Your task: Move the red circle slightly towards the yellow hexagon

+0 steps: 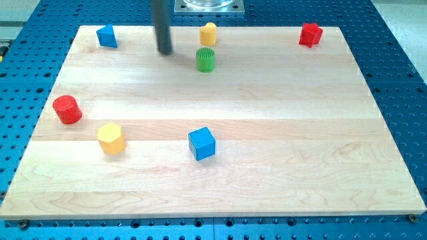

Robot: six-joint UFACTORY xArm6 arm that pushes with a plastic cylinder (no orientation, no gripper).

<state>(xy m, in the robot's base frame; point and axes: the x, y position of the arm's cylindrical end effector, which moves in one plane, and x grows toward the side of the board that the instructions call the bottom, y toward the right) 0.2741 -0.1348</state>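
The red circle [67,109] lies near the board's left edge. The yellow hexagon [111,138] sits just below and to the right of it, a small gap apart. My tip [165,52] is near the view's top, far up and to the right of both, between the blue block at top left and the green circle [205,59]. It touches no block.
A blue block [106,36] sits at the top left, a yellow block [208,33] at top middle, a red block [310,34] at top right, and a blue cube [201,143] lower middle. The wooden board [280,133] rests on a blue perforated table.
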